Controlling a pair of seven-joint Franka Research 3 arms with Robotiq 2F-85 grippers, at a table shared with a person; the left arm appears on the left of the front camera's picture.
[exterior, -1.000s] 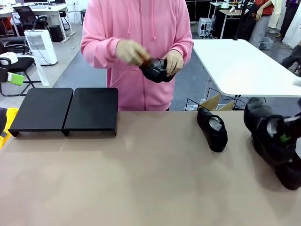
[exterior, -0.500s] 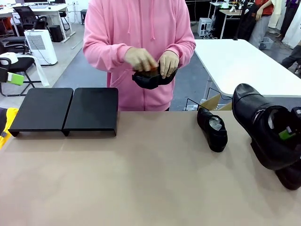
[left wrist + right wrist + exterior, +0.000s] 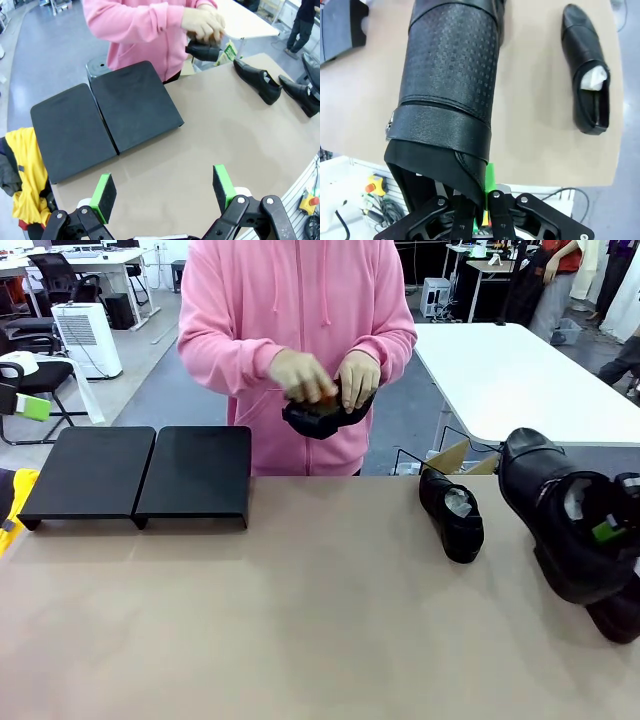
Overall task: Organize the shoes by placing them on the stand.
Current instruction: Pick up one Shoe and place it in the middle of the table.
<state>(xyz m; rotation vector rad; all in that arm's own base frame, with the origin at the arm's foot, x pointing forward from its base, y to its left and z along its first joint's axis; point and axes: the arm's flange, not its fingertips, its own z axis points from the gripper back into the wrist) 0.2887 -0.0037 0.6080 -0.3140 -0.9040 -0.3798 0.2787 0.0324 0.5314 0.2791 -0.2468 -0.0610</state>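
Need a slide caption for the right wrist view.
Right gripper pinches the heel-end rim of a textured black shoe; a second shoe lies on the tan table beside it.

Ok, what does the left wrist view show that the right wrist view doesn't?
Left wrist view: the open left end effector, the whole stand, and the person's hands around one shoe. Right wrist view: the right end effector shut on the rim of the strapped shoe, seen close up. Both take in the tan table and the loose shoe lying on it, pale stuffing inside.
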